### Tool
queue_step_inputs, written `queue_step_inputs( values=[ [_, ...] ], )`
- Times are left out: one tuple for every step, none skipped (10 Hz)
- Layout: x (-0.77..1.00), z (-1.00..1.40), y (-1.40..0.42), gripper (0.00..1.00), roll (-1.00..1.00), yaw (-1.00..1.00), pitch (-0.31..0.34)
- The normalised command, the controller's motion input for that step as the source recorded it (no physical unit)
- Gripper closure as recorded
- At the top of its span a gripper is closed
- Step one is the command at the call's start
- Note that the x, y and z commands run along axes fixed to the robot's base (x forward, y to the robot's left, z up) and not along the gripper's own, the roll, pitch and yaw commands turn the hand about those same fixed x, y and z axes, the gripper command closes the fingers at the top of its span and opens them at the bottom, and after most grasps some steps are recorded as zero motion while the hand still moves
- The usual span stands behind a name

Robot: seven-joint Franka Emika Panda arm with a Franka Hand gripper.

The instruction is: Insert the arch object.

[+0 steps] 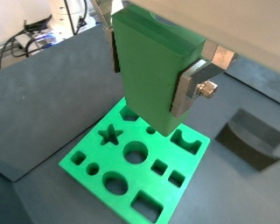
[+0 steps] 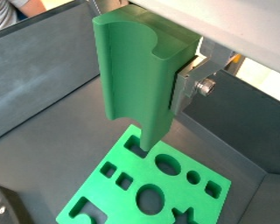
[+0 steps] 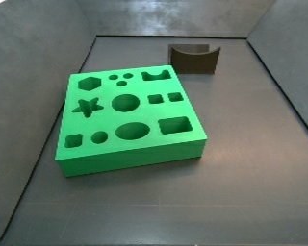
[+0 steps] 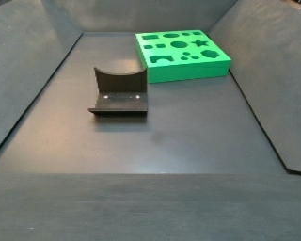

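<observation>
Near the table's far edge, the arch object [image 3: 192,58] looks light and rigid; grip its flat sides. The gripper [image 1: 152,80], above the board, pinches a green column [image 1: 145,44].

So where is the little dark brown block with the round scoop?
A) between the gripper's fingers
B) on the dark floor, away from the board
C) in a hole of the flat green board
B: the dark brown block sits on the floor apart from the flat green board, while the gripper hangs above the board with a tall green column between its fingers.
</observation>
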Motion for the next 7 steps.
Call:
queue_step_inputs(
  values=[
    [0.32,-1.0,0.58,1.0,0.0,0.47,-0.031],
    [0.33,-1.0,0.57,1.0,0.0,0.46,-0.034],
    [0.34,-1.0,0.53,1.0,0.0,0.42,-0.037],
    [0.19,-0.95,0.33,1.0,-0.12,0.21,-0.039],
    [0.13,-1.0,0.29,1.0,-0.06,0.22,-0.029],
    [0.13,-1.0,0.23,1.0,-0.01,0.27,-0.03],
    [0.13,-1.0,0.21,1.0,0.0,0.0,-0.004]
  ],
)
